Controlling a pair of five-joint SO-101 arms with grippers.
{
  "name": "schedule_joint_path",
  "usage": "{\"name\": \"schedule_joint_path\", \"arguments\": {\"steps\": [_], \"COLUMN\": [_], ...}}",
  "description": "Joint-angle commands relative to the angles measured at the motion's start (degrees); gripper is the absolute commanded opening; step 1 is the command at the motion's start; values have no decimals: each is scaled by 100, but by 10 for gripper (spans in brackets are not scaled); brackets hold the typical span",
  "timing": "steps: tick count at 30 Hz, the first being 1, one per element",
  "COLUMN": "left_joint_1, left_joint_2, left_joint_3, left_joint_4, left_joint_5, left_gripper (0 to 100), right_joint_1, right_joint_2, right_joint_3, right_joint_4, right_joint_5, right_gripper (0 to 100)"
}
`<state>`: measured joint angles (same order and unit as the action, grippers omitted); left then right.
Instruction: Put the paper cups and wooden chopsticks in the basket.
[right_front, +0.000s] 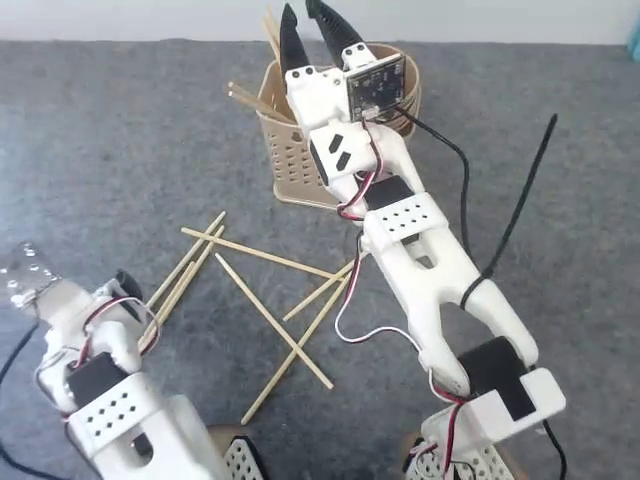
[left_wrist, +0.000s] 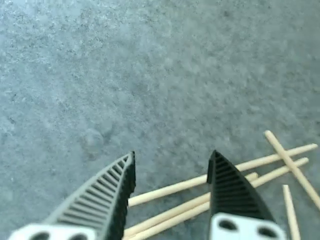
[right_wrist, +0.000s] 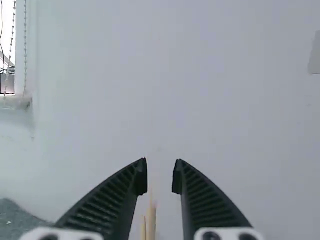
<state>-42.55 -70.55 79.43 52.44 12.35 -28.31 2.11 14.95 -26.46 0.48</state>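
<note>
The right gripper (right_front: 299, 8) hangs above the basket (right_front: 290, 160) at the far side of the grey mat (right_front: 120, 150). Its fingers stand narrowly parted and clamp nothing that I can see. In the right wrist view the ends of 2 chopsticks (right_wrist: 150, 220) show in the gap between them, apparently untouched. A few sticks already stand in the basket (right_front: 250, 99), leaning out over its rim. The wrist hides whether a paper cup sits inside.

The left gripper (left_wrist: 172, 155) is held low over the mat with its fingers spread wide and empty, just beside a bunch of loose chopsticks (left_wrist: 170, 189). At least 6 of these lie scattered between the 2 arms (right_front: 270, 317), several of them crossed or lying side by side.

The risks, as I judge them:
- The leaning sticks are close to the right fingers, so a careless pull-back or dip could hook one and flick it out, or drag the light basket over
- On the left, the sticks are thin, flat on the mat and bunched. Closing there could pinch 2 or 3 at once, or squeeze one sideways so it rolls off
- A stick gripped near its end would swing down and could catch the rim instead of dropping inside
- If both arms go to the basket together they could knock each other — the right arm sits over its mouth
</note>
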Motion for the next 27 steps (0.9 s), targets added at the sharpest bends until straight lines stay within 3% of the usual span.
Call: {"name": "schedule_joint_path", "arguments": {"steps": [1, 4, 9, 13, 21, 27], "left_joint_1": [299, 404, 519, 712, 958, 1029], "left_joint_2": [-88, -88, -79, 211, 2382, 3771], "left_joint_3": [-48, -13, -4, -127, -1147, -2009], "left_joint_4": [-123, -123, -79, 88, 79, 70], "left_joint_5": [-237, -273, -387, -510, -589, -1415], "left_gripper": [224, 224, 224, 224, 224, 224], "right_joint_1": [-22, -22, 4, 154, 1218, 1982], "right_joint_2": [-303, -936, -2730, -4075, -5332, -5736], "right_joint_3": [-378, -290, -264, -264, -229, -229], "right_joint_4": [488, 1543, 4664, 6589, 8901, 10475], "right_joint_5": [97, 70, -185, -404, -536, -800], "right_gripper": [102, 102, 102, 102, 102, 101]}}
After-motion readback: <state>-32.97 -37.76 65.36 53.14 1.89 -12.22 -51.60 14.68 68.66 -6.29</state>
